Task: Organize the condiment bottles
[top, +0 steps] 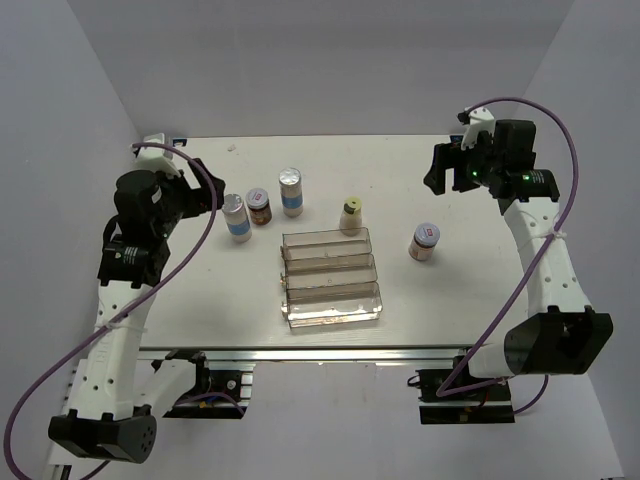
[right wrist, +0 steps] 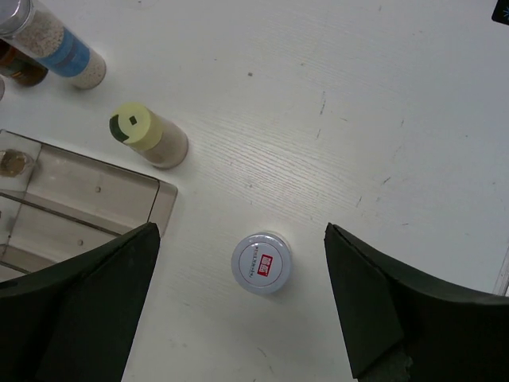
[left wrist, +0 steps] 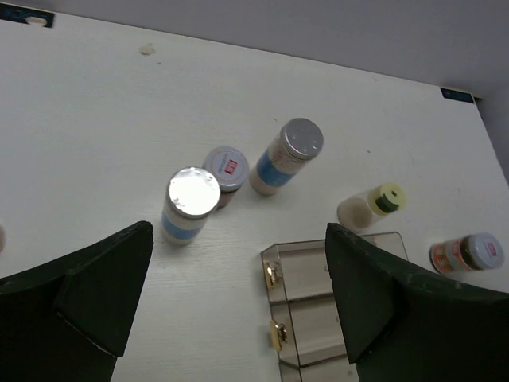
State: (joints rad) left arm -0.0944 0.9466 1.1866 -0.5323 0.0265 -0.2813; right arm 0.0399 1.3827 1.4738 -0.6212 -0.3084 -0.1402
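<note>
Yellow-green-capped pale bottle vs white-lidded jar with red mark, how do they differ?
Top: the yellow-green-capped bottle has a dark spot; the white-lidded jar a red mark. Body: bottle pale cream, jar orange-pink. Place: bottle sits by the far right corner of the clear plastic rack; jar stands apart to its right. Both upright, outside the rack.

The light is bright and even, and it comes from above. The white counter (top: 455, 300) glows softly, and the walls (top: 320, 70) look a bit grey. Shadows are small and pale. Just ahead of the left claw (left wrist: 238, 239), the silver-lidded bottle (left wrist: 188, 208) has glare on its lid, so white that the top is washed out. The fingers (left wrist: 87, 294) of that claw are dark and a little fuzzy. Between the dark fingers of the right claw (right wrist: 241, 231), the white-lidded jar (right wrist: 261, 263) and the grain of the counter look sharp.
</note>
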